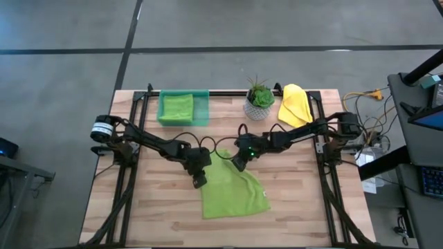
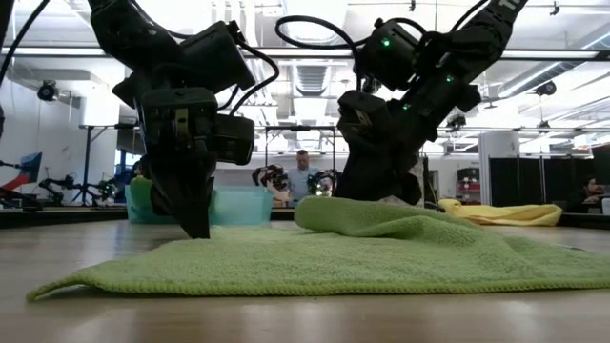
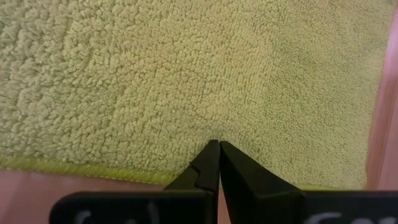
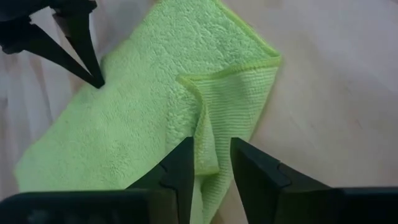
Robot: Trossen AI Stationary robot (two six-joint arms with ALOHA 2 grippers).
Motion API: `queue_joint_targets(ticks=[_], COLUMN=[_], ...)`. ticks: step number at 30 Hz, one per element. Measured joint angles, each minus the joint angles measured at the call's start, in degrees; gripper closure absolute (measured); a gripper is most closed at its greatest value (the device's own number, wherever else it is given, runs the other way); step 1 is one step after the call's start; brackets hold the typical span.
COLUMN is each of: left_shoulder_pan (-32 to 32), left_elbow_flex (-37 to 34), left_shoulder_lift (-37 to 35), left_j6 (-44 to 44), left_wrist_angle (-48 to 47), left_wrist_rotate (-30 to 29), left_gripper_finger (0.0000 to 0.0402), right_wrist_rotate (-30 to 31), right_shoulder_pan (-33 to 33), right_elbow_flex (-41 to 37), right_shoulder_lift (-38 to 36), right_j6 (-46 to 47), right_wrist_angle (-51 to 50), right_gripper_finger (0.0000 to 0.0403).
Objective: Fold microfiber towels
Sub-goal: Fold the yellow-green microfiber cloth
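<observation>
my high camera looks straight down over the whole table (image 1: 291,200). my low one sits at tabletop height, level, close before the lime towel (image 2: 315,262). both wrist cameras hover just above that same towel, which all four views share.

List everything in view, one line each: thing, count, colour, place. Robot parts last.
lime green towel: one, lime green, table centre, one edge lifted into a fold
folded green towel: one, green, inside the tray
tray: one, see-through green, table's far left
yellow towel: one, yellow, far right, beside the plant
potted plant: one, green in a pale pot, far centre
table: one, light wood
person: one, in the room behind
left gripper: jaws shut, tip pressed on the lime green towel
right gripper: jaws around the towel's raised edge
</observation>
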Motion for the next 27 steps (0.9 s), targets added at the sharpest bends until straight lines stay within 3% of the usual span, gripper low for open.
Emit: queue_joint_targets(ticks=[15, 23, 27], left_shoulder_pan=[0.01, 0.03, 0.03], left_elbow_flex=[0.00, 0.00, 0.00], left_shoulder_lift=[0.00, 0.00, 0.00], left_j6=[-0.14, -0.26, -0.28], left_wrist_angle=[-0.02, -0.02, -0.02], left_wrist_rotate=[0.00, 0.01, 0.01], left_gripper_finger=[0.0401, 0.0401, 0.0401], right_wrist_rotate=[-1.68, -1.09, -0.44], right_shoulder_pan=[2.22, 2.25, 2.30], right_elbow_flex=[1.13, 3.38, 5.21], right_shoulder_lift=[2.45, 3.21, 0.62], right_j6=[0.29, -1.01, -2.31], right_wrist_angle=[-0.64, -5.05, -11.46], right_gripper_finger=[0.0309, 0.0386, 0.0393])
